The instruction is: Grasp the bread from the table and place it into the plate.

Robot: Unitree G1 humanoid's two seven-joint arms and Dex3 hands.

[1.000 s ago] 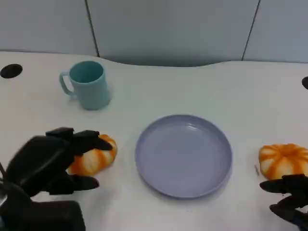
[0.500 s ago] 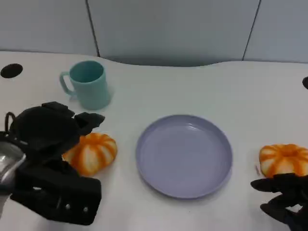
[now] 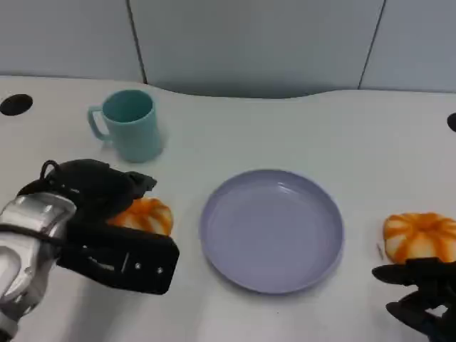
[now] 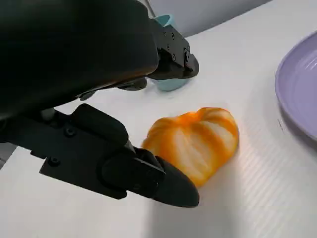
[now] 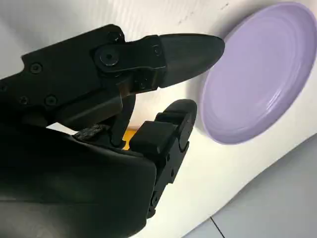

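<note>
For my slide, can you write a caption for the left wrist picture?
The left hand, fingers apart, hovers around an orange-striped bread on the white table, beside a purple plate.

Non-task items, head view. One teal ceramic mug (image 3: 131,125) with a side handle stands upright at the 10 o'clock position on the white surface (image 3: 285,135), opening upward, handle pointing toward 9 o'clock. One round black grommet hole (image 3: 16,105) sits in the surface at 9 o'clock of the mug, well apart from it. A second dark hole (image 3: 452,122) is cut off by the frame edge at 3 o'clock. Grey wall panels (image 3: 249,43) with dark vertical seams run behind the surface at 12 o'clock.
</note>
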